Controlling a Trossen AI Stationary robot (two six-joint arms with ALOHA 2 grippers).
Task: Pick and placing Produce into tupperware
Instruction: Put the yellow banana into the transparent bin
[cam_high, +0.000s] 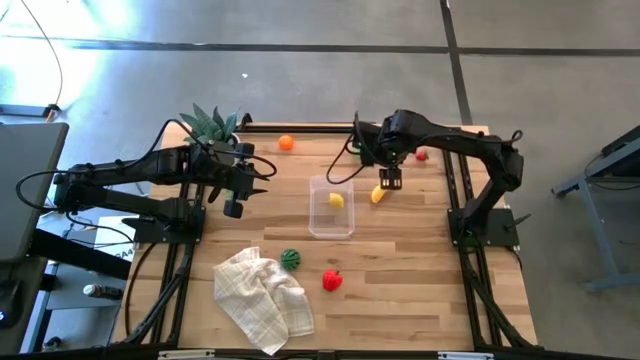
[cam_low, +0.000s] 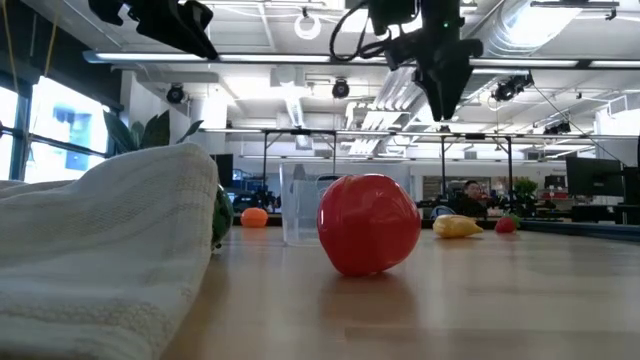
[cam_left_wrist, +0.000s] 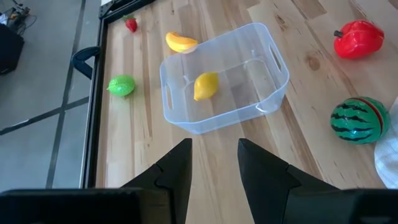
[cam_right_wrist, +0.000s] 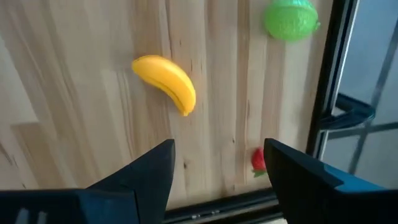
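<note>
High view, surface (cam_high: 400, 300): pale wood planks in a black frame, on a grey concrete floor (cam_high: 300, 90) crossed by dark seams
High view, tupperware (cam_high: 331, 228): clear tub at mid-surface with one yellow fruit (cam_high: 337, 200) inside
High view, loose produce: banana (cam_high: 377, 194) just beside the tub's right wall; orange ball (cam_high: 286, 143) near the far edge; striped melon (cam_high: 291, 259) and red fruit (cam_high: 332, 280) toward the near side; a small red piece (cam_high: 421, 155) by the right arm
High view, other items: white checked cloth (cam_high: 262, 297) crumpled at near left; spiky plant (cam_high: 210, 124) at far left
High view, left gripper (cam_high: 236, 198): left of the tub, above the surface, holding nothing
High view, right gripper (cam_high: 389, 178): above the banana, empty
Low view, room: open hall with white ceiling beams, strip lights and windows on the left; a person (cam_low: 470, 193) sits far behind the surface
Low view, foreground: the red fruit (cam_low: 369, 223) is nearest, the cloth (cam_low: 110, 240) fills the left, the tub (cam_low: 300, 203) stands behind
Left wrist view: fingers (cam_left_wrist: 176, 171) spread a little, nothing between them; the tub (cam_left_wrist: 249, 109) lies ahead, a green piece (cam_left_wrist: 121, 85) beyond it by the frame rail
Right wrist view: fingers (cam_right_wrist: 152, 168) spread wide and empty; the banana (cam_right_wrist: 166, 82) lies on the planks ahead, with the green piece (cam_right_wrist: 289, 20) and the small red piece (cam_right_wrist: 259, 160) near the rail
</note>
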